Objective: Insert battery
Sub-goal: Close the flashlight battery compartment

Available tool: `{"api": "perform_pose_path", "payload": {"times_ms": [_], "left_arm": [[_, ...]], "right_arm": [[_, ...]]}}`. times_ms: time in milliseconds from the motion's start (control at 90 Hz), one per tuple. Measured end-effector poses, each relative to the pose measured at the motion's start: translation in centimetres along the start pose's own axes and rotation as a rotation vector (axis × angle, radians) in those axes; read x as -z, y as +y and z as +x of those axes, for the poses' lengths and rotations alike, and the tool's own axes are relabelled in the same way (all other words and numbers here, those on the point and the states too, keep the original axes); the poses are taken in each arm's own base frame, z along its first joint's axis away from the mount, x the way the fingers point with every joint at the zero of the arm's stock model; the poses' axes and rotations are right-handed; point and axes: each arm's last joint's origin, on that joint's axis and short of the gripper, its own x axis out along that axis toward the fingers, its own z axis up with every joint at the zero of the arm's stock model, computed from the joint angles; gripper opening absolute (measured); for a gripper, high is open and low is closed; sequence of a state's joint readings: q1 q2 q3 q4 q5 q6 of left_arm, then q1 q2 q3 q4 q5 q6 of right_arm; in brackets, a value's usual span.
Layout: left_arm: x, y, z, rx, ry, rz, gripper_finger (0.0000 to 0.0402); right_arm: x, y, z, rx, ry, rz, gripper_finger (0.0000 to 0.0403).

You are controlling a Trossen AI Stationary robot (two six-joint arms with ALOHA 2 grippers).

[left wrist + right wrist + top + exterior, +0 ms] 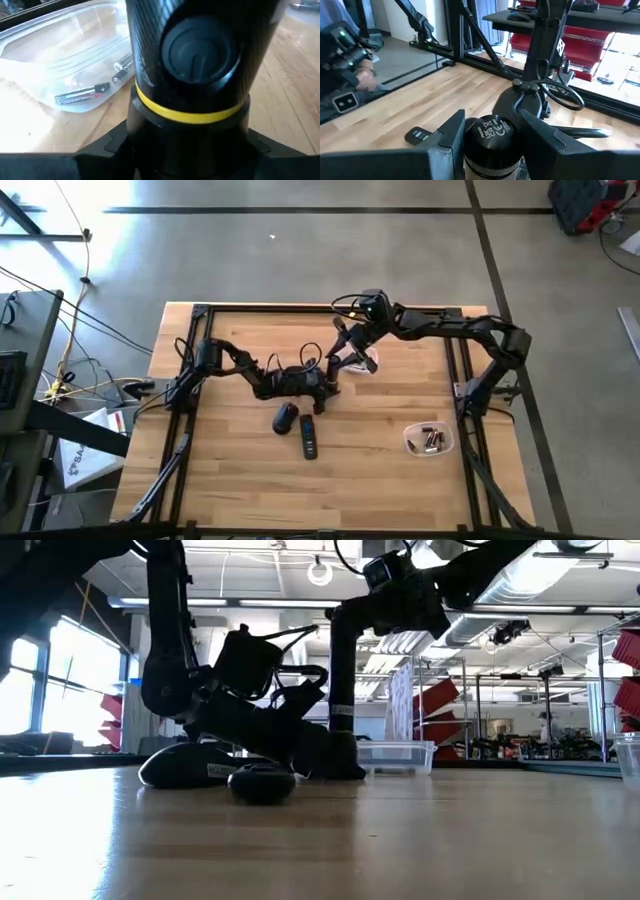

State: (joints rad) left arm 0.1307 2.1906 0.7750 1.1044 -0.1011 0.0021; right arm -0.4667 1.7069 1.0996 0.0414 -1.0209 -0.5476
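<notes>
Nearest the right edge of the counter [240,500], a small clear dish [430,440] is holding a few batteries [433,441], dark and reddish from above. A second clear tub [366,364] is sitting just beside the right tool [345,360]; the high view is giving nothing of its contents. The left wrist view is showing a clear tub [60,45] close up, with several batteries [82,94] lying in it, one bearing a "+" mark beside a label too small to read; I cannot tell for certain which container this is. That same view is showing the left tool [187,150] clamped on a black flashlight [195,65] with a yellow ring and a round button, its fingers pressing in from both sides; from above this is only a dark mass at mid-counter. The right wrist view is showing the right tool [492,137] clamped on a pale cylinder [492,132] whose dark end face is carrying a CE mark and other small symbols. Nearer the front, a dark rounded piece [285,418] and a dark oblong piece [309,437] are lying loose, close together.
</notes>
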Motion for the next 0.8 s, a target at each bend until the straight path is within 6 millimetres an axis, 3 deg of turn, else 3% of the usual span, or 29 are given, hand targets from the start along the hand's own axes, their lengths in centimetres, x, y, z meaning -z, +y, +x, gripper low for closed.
{"api": "perform_pose_path", "payload": {"times_ms": [333,800], "left_arm": [[0.0,0.1,0.0,-0.038,-0.002,-0.017,0.0191],[0.0,1.4,0.0,-0.179,-0.003,-0.035,0.0191]], "right_arm": [[0.3,-0.3,0.1,0.053,0.028,0.045,0.0119],[0.0,-1.0,0.0,0.257,0.096,0.081,0.0119]]}}
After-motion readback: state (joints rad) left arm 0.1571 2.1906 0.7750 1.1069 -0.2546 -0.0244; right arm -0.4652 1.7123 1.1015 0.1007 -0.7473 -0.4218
